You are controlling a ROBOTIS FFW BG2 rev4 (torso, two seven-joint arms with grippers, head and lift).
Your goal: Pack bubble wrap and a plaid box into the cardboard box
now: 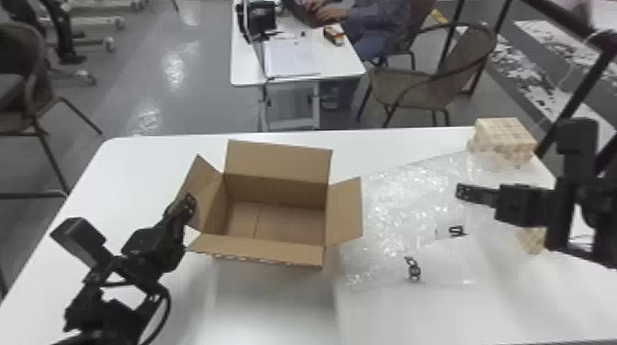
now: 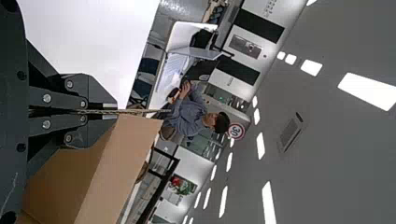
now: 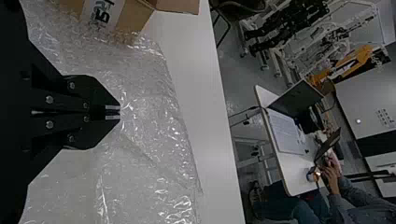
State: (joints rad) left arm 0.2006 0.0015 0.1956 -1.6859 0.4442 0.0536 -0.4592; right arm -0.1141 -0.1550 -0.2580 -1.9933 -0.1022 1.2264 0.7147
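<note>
Cardboard box [image 1: 284, 222]: mouth open, passable from above.
Left flap [image 1: 204, 182]: blocked by the left pincer [image 1: 188, 202], clamped on it.
Right flap [image 1: 345, 212]: juts outward, narrowing a sideways approach (bubble wrap [image 1: 404, 197] just beside).

The cardboard box [image 1: 277, 165] sits upright on the white table [image 1: 271, 312], left of the bubble wrap, its 4 flaps spread and its brown bottom bare, with 1 seam across it. The bubble wrap [image 1: 413, 197] is clear, shiny and crinkled, partly lifted by the right pincer, its left edge close by the box's right flap. The plaid box [image 1: 502, 133], beige and checked, rests at the table's far right. Nearer on the right is 1 partly hidden beige patch [image 1: 530, 239], seemingly checked too.
</note>
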